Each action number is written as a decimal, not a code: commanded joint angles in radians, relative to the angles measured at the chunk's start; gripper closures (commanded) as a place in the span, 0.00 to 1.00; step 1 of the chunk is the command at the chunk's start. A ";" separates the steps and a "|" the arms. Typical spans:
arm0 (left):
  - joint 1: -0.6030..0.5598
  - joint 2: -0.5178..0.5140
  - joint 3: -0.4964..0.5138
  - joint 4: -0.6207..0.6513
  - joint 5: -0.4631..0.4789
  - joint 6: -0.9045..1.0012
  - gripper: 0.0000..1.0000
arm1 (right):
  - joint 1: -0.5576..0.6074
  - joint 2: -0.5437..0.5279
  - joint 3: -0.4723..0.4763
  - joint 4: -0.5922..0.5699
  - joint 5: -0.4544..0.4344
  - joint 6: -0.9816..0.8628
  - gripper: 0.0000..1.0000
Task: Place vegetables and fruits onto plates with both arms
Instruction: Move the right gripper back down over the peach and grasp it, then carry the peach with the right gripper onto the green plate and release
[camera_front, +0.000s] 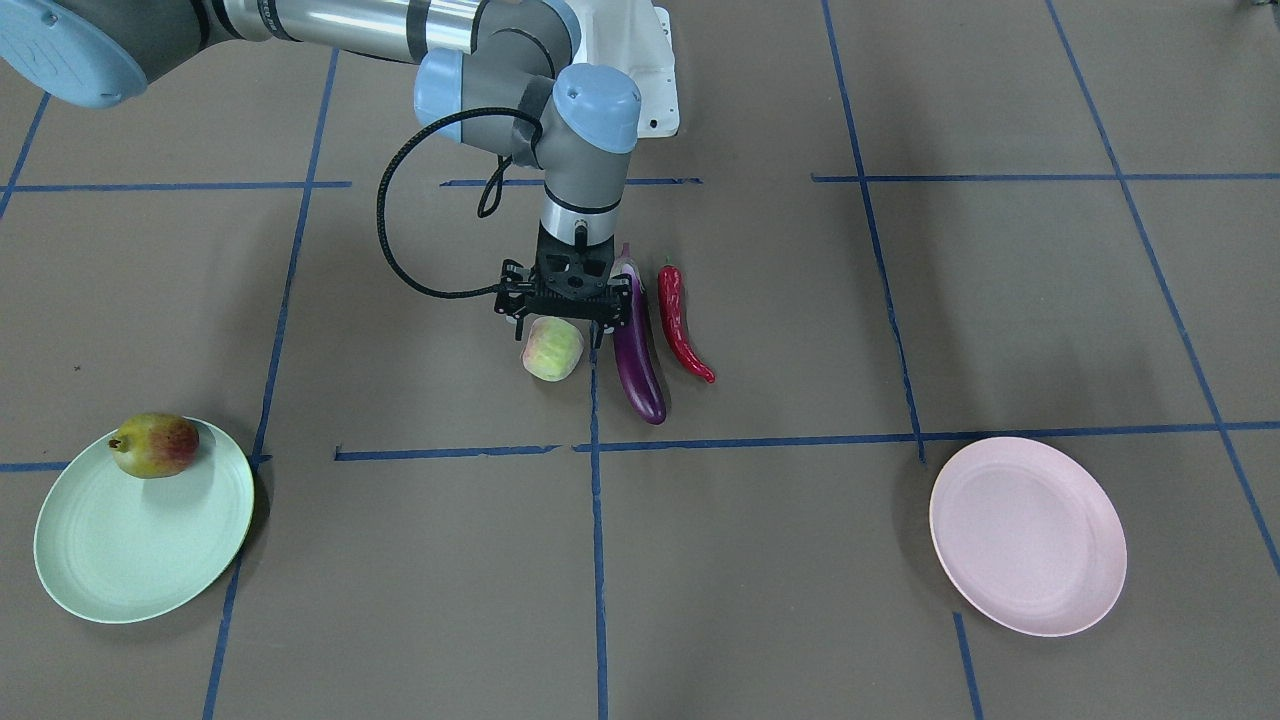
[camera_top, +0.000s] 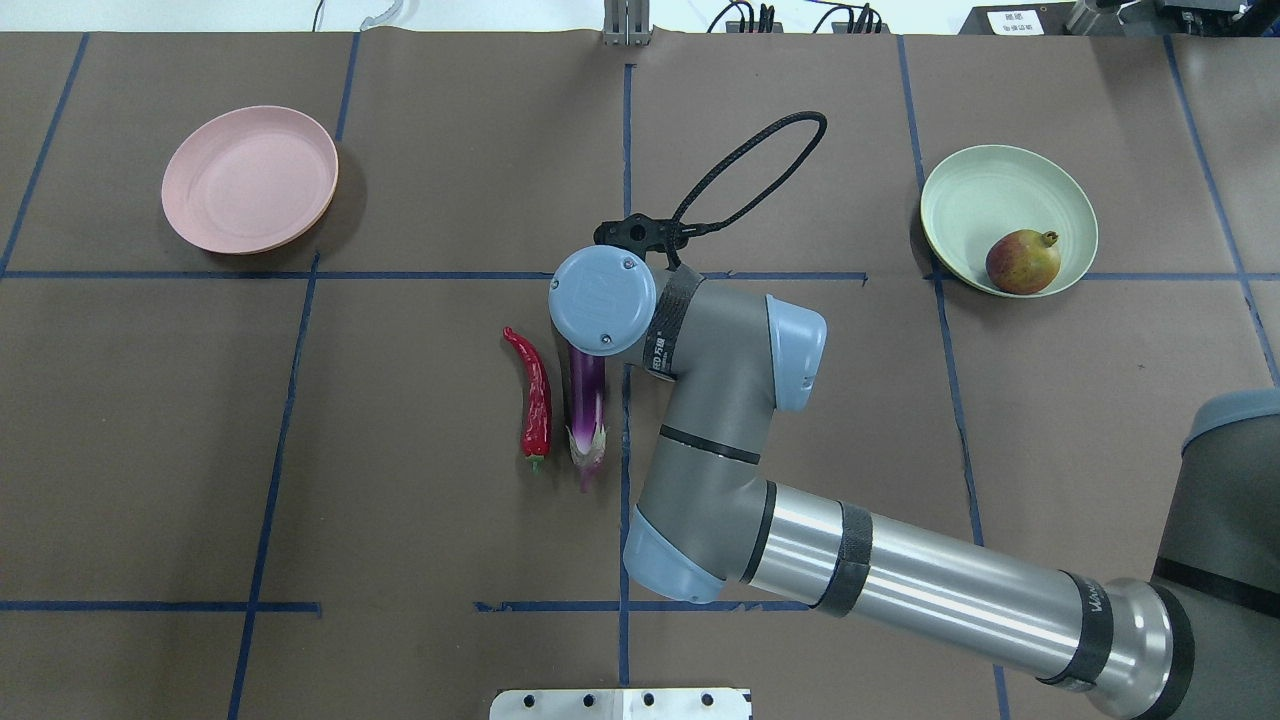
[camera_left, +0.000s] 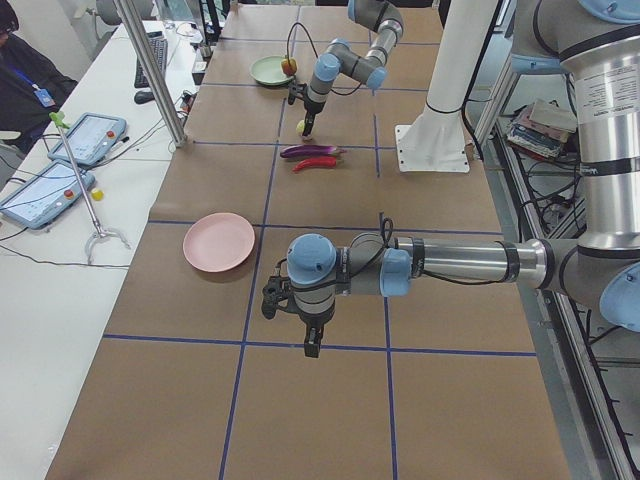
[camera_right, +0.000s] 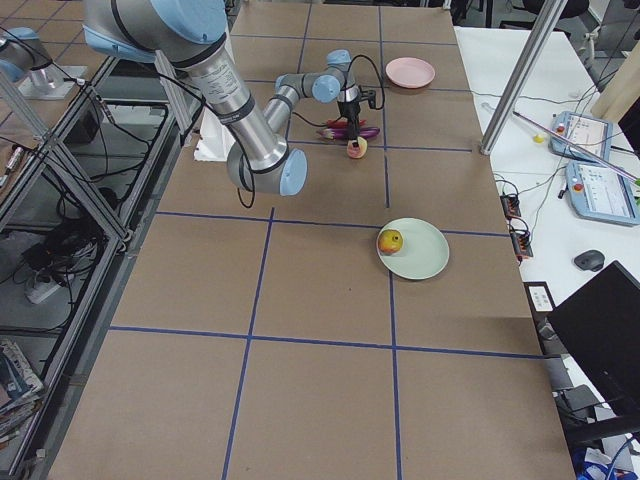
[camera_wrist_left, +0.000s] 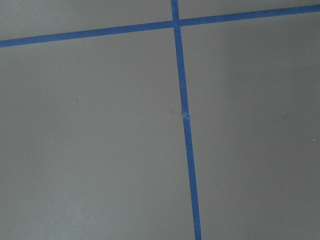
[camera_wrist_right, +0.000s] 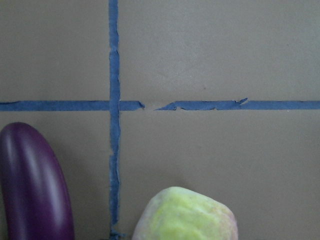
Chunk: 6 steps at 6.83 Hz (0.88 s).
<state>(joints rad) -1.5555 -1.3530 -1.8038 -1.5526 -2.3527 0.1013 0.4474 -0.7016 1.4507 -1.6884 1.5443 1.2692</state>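
Front-facing view: my right gripper (camera_front: 558, 328) hangs over the peach (camera_front: 552, 352) mid-table, jaws apart, eggplant (camera_front: 638, 350) just beside. If I close off-centre, that round peach could squirt out or a finger could clip the eggplant. Left gripper (camera_left: 310, 335): can't tell.

This is looking like a robotics lab. Robot arms (camera_left: 450, 262) are reaching over a counter (camera_left: 330, 400) that is lying under brown paper gridded with blue tape (camera_front: 596, 560). Aluminium posts (camera_left: 150, 70) are rising beside it, teach pendants (camera_left: 88, 138) are lying on a white side desk (camera_left: 60, 300), and a person (camera_left: 25, 80) is appearing at its far end.
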 joint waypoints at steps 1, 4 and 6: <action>0.000 0.000 0.000 -0.003 0.001 0.000 0.00 | -0.001 0.016 -0.013 0.003 0.003 -0.005 0.66; 0.000 0.000 0.001 -0.001 0.001 0.000 0.00 | 0.115 0.013 0.025 -0.004 0.133 -0.176 0.98; 0.002 0.000 0.001 0.003 0.000 0.000 0.00 | 0.320 -0.040 0.022 0.004 0.297 -0.472 0.98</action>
<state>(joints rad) -1.5551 -1.3530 -1.8026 -1.5516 -2.3521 0.1012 0.6431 -0.7062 1.4728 -1.6894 1.7423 0.9735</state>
